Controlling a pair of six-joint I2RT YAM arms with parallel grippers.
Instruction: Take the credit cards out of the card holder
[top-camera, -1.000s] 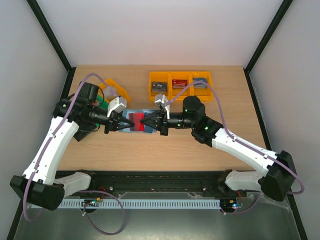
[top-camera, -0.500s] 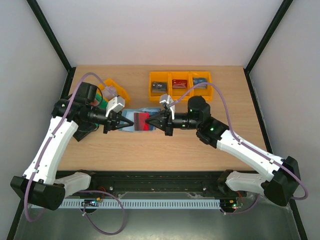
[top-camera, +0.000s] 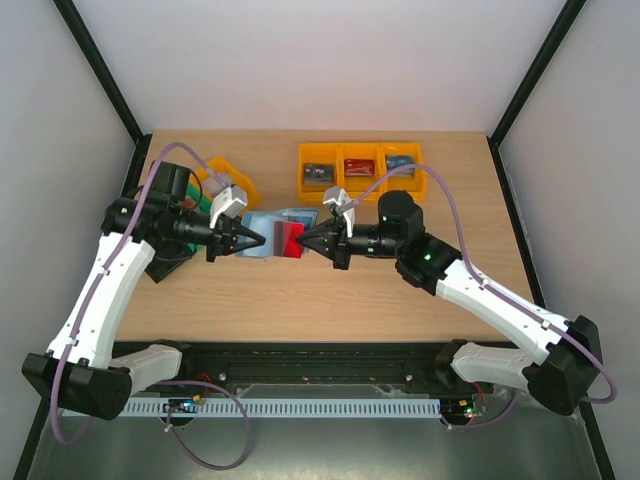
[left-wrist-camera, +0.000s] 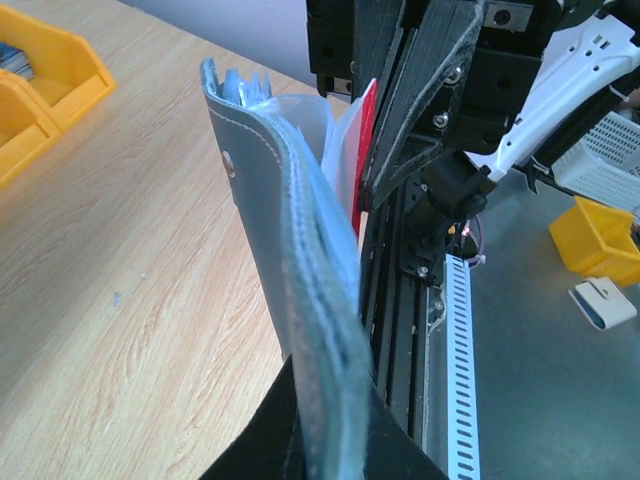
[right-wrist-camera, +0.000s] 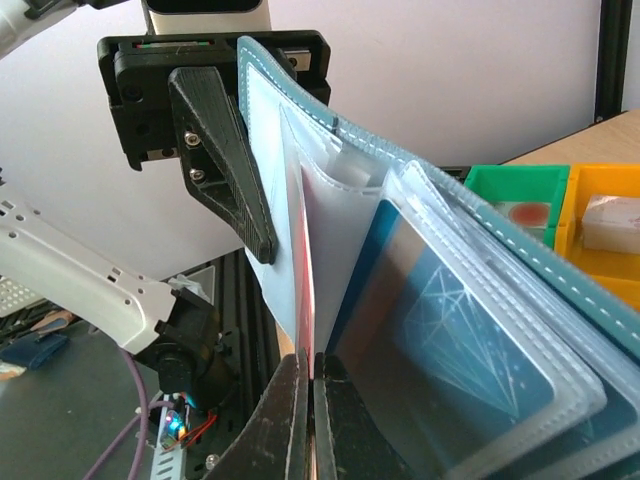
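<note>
From above, the left fingers pinch shut on the card holder, which hangs open above the worktop. The right fingers are clamped on its red card. The left wrist view shows the holder's stitched cover, edge-on. The right wrist view reveals a teal card inside clear pockets.

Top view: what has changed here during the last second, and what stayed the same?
The left pincer closed on the card holder. The right pincer, shut on the red card, drew back rightward, taking the card along. The orange bins stayed in place.
</note>
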